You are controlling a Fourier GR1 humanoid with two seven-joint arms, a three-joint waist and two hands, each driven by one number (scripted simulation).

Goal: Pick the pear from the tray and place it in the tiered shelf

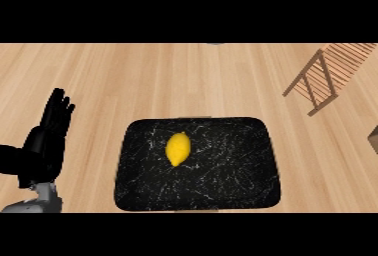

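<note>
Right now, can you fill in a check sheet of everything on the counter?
Surface: light wooden counter.
Job's things: yellow pear lies on the black tray, left of its middle; wooden tiered shelf at upper right, apart from the tray.
Clutter: brown thing cut off at right edge, cannot tell what.
Hands: left hand open, fingers up, resting at left; right hand not in view.
Cables: nothing seen.
Surroundings: nothing seen.

Wooden counter (148, 75) with tray (221, 177), shelf (343, 56)

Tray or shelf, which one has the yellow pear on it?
The black tray in the middle: the pear lies on it. The wooden slatted shelf stands apart at the upper right.
</note>
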